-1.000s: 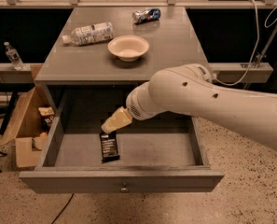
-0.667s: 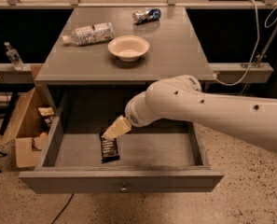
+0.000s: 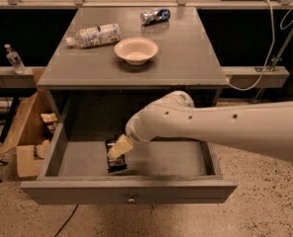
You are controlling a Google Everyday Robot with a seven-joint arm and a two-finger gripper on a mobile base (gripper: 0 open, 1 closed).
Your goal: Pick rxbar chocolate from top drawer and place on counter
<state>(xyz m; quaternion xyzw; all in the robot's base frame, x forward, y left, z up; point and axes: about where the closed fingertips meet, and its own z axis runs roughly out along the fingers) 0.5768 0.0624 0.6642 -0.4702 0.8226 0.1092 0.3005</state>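
The top drawer [image 3: 87,191] of the grey cabinet stands pulled out, with a small round knob on its front panel. The rxbar chocolate [image 3: 117,164], a flat black bar with white text, lies on the drawer floor left of centre. My gripper [image 3: 117,149] reaches down into the drawer from the right on a thick white arm and sits right over the upper end of the bar, covering part of it. The counter [image 3: 185,58] is the flat grey top of the cabinet behind the drawer.
On the counter stand a cream bowl [image 3: 135,49], a lying plastic bottle [image 3: 93,35] and a crushed blue-silver can [image 3: 155,16]. An open cardboard box [image 3: 30,132] sits on the floor left of the drawer. A small bottle [image 3: 14,58] stands on the left ledge.
My arm has dropped lower into the drawer and the gripper has come down toward the upper end of the black bar. The bar has not moved.
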